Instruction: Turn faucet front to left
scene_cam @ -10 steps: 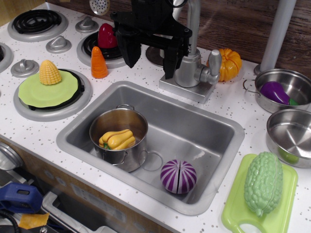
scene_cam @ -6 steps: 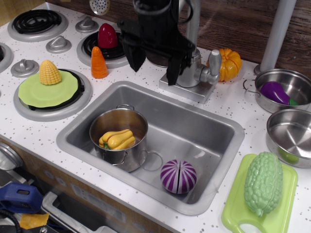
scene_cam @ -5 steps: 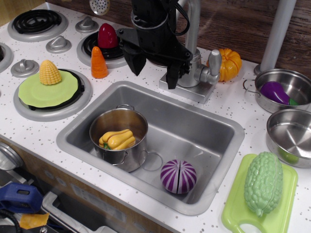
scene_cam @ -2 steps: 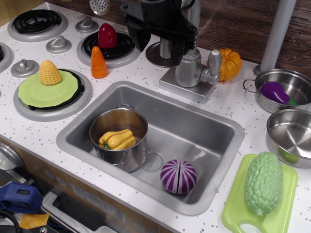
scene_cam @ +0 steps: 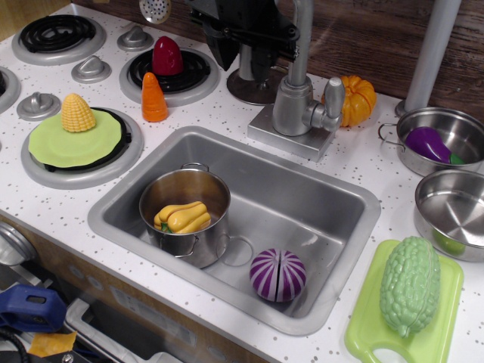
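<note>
observation.image shows the faucet (scene_cam: 299, 106) upright on its square base behind the sink (scene_cam: 333, 198), lever pointing right toward an orange pumpkin (scene_cam: 358, 98). the black gripper (scene_cam: 243, 51) hangs just left of the spout, fingers spread, holding nothing.

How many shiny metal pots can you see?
3. One pot sits in the sink holding a yellow squash. One pot at the right edge holds a purple eggplant. One pot below it looks nearly empty.
</note>
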{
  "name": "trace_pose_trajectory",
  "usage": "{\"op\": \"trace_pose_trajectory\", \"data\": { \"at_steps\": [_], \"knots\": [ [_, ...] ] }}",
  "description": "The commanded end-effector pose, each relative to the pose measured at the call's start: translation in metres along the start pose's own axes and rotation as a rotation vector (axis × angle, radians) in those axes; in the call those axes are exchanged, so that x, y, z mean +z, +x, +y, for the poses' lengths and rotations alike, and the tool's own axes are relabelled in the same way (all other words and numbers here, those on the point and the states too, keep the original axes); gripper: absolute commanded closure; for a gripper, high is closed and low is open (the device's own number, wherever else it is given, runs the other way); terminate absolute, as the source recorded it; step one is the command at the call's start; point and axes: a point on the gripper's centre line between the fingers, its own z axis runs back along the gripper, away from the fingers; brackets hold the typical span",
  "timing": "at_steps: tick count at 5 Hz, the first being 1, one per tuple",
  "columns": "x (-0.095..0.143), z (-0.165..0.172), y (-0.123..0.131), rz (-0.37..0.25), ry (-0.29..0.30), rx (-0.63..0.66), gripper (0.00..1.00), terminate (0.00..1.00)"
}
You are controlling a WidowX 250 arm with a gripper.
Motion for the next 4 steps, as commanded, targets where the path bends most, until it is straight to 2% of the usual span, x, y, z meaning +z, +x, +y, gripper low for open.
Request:
{"op": "trace_pose_trajectory", "data": {
  "at_steps": [1,2,3,4],
  "knots": [
    [0.003,0.018,0.006,-0.056,0.049,-0.043,1.00,0.00],
    [0.002,0.035,0.007,-0.079,0.084,-0.085,1.00,0.00],
    [-0.007,0.051,0.018,-0.112,0.118,-0.111,1.00,0.00],
    [-0.014,0.067,0.025,-0.140,0.117,-0.137,1.00,0.00]
  ]
}}
